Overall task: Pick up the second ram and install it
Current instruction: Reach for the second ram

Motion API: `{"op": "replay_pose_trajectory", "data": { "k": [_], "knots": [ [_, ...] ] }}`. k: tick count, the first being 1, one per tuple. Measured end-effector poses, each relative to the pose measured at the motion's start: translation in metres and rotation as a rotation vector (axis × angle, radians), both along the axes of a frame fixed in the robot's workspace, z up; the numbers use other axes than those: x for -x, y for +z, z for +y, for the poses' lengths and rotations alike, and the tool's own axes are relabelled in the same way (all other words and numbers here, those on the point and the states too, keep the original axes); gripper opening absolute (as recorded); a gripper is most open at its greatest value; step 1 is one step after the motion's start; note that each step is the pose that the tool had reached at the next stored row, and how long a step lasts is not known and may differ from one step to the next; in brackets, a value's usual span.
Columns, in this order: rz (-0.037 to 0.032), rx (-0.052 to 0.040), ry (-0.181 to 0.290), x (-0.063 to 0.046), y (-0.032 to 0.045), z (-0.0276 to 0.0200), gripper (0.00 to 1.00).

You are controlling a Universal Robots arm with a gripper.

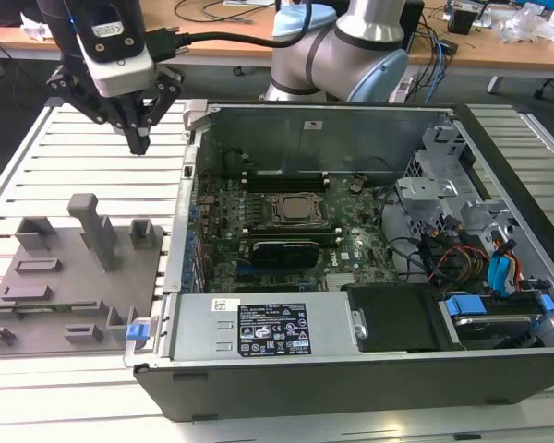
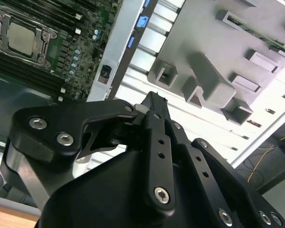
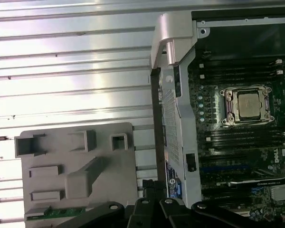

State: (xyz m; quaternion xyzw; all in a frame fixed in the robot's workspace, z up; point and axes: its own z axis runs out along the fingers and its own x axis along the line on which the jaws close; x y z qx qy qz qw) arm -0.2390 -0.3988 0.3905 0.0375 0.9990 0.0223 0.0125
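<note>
Exterior view, left to right: one grey tray [image 1: 69, 277]. One green ram stick [image 1: 69, 305] lies in tray slot. One gripper [image 1: 138, 140] hangs above tray's far edge, well apart from stick, fingers closed, empty. One open computer case [image 1: 351, 378]. Advice: open fingers, centre over stick, grip long edges squarely, lift straight.

Bare table slats [image 1: 65, 157], bounded by case wall [image 1: 190, 249] and tray posts [image 1: 99, 231].

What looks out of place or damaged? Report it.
Nothing stands out. The thin green RAM stick sits in the grey plastic tray, the open black computer case stands level on the slatted table, and the black pincer hangs clear of both.
</note>
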Motion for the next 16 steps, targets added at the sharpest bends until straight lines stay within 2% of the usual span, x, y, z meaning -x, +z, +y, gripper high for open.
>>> {"op": "replay_pose_trajectory", "data": {
  "k": [3, 5, 13, 16],
  "knots": [
    [0.0000, 0.0000, 0.000, 0.005, -0.0002, 0.0000, 0.11],
    [0.0000, -0.0001, 0.000, 0.014, -0.0005, 0.0000, 0.11],
    [0.0000, 0.0000, 0.000, 0.033, -0.0011, 0.0000, 0.11],
    [0.0000, 0.0000, 0.000, 0.046, -0.0014, 0.0000, 0.11]
  ]
}}
